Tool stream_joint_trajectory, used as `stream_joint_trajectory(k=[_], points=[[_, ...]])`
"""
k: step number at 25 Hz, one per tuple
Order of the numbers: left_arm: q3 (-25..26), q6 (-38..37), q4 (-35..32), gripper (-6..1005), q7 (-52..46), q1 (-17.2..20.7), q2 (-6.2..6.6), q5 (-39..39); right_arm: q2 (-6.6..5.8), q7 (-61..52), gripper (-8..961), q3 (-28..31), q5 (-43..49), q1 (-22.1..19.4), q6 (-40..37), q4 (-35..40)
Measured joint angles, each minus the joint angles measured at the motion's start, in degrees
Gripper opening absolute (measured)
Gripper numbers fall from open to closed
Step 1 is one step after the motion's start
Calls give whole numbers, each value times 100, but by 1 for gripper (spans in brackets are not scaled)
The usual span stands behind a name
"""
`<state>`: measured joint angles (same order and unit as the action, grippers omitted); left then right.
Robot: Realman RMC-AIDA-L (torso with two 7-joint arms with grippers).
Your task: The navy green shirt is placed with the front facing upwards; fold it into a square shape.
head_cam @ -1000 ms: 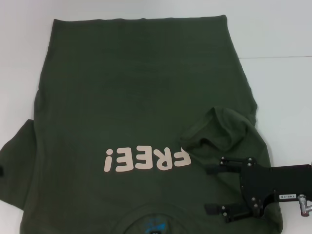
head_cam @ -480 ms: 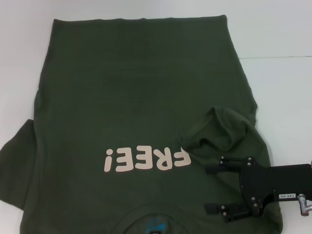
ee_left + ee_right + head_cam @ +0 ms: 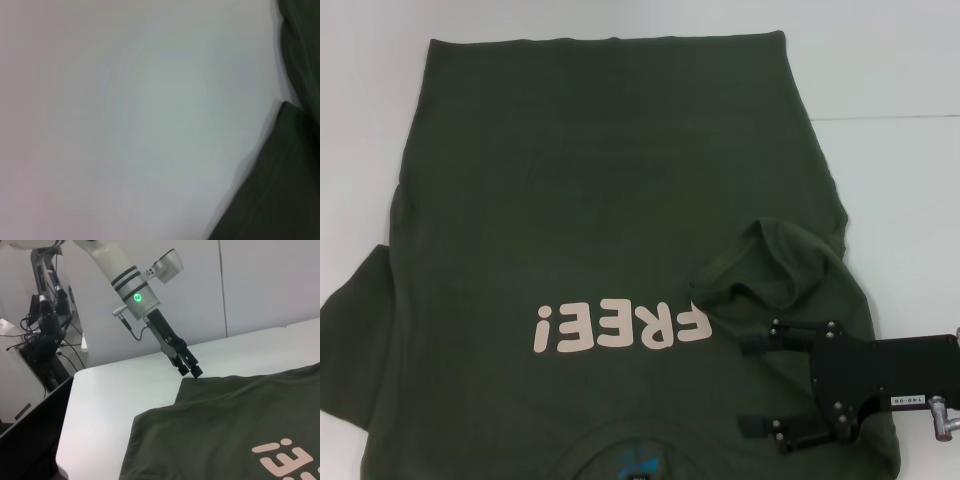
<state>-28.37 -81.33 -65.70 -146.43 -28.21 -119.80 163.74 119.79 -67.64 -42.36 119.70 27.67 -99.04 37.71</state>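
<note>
Shirt: we see the navy green shirt [image 3: 600, 230] spread front up across the white desk [image 3: 890, 170], its hem at the far side and its collar at the near edge of the head view.
Print: the pale letters "FREE!" [image 3: 620, 327] read upside down to us, and a small blue print [image 3: 638, 466] sits just nearer, by the collar.
Right sleeve: the sleeve [image 3: 775, 260] on our right side is bunched up and folded inward, lying on the shirt body beside the first letter.
Left sleeve: the other sleeve [image 3: 345, 330] lies flat on the desk at the left.
Right claw: the right claw [image 3: 752, 385] rests low over the shirt just near of the bunched sleeve; its two fingers [image 3: 770, 345] stand apart with bare cloth between them, and nothing is held.
Left claw: in the right wrist view, the left claw [image 3: 190, 369] points down at the corner of the left sleeve by the desk edge; its fingertips are wide open, and they do not pinch the cloth.
Left wrist view: we see only desk surface and a dark edge of the shirt [image 3: 280, 190].
</note>
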Motion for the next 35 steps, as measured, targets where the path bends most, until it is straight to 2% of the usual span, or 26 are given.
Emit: stream_joint_trajectory(k=[35], points=[[-127, -35, 40, 932, -17, -6, -32, 0, 0, -39, 942, -53, 0, 11, 8, 6]])
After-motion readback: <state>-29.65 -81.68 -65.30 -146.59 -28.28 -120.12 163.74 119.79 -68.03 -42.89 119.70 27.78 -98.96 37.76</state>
